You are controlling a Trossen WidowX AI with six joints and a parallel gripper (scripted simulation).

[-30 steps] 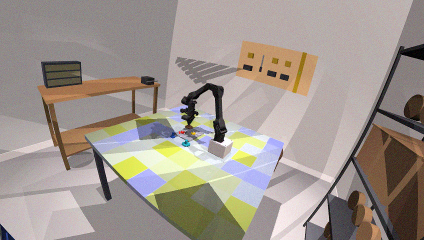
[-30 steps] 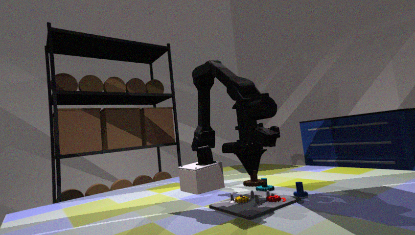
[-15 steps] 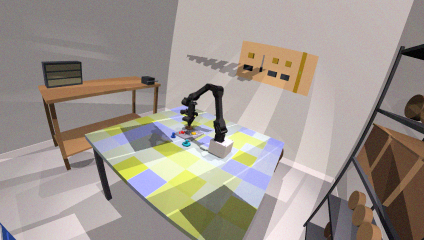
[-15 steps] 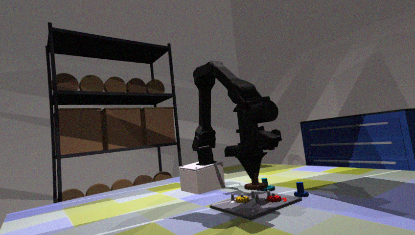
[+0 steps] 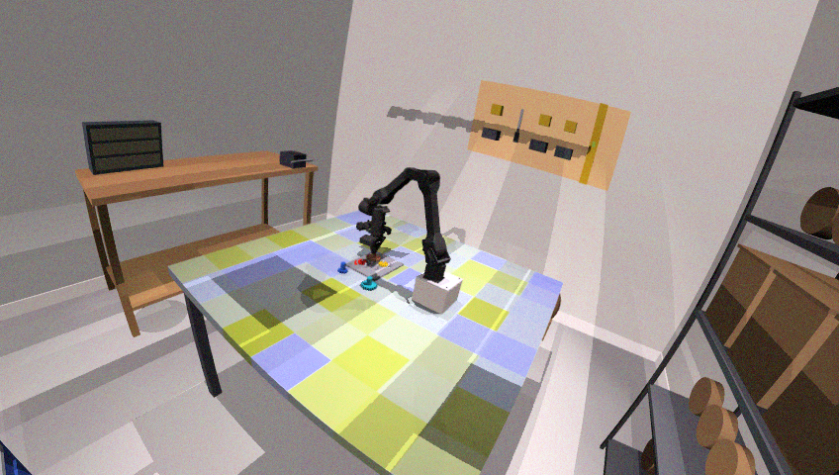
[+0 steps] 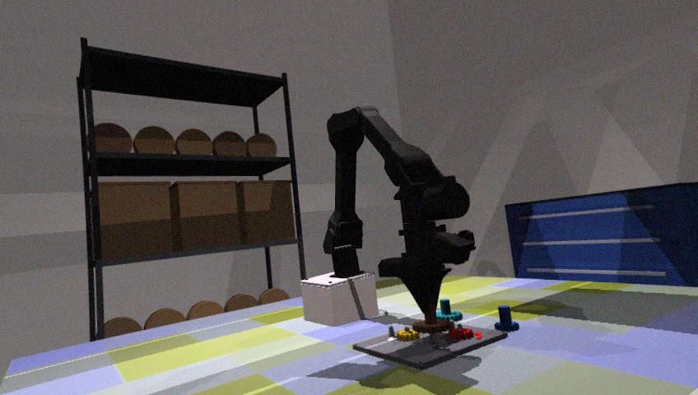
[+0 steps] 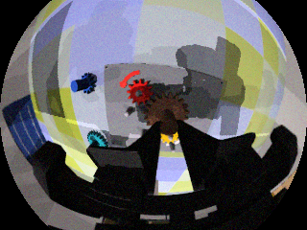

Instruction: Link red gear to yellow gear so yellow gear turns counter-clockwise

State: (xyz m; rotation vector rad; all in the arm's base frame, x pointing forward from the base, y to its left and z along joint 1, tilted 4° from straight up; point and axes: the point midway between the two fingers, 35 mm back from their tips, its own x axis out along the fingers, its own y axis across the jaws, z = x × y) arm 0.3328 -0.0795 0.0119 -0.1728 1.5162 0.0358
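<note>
Top: claw point(image 5: 374, 253) point(image 6: 430, 318) point(image 7: 168, 123) over grey board point(image 5: 391, 270) point(image 6: 423, 364) point(image 7: 115, 96); teal gear point(image 5: 369, 284) point(image 6: 449, 314) point(image 7: 97, 139) on desk point(image 5: 364, 358) point(image 6: 186, 357) point(image 7: 106, 29), beside board. Exterior: brown gear point(image 6: 420, 326) point(image 7: 160, 109) pinched, above board between red and yellow gears. Wrist: blue gear point(image 5: 342, 268) point(image 6: 506, 324) point(image 7: 88, 82) beyond board edge.
</note>
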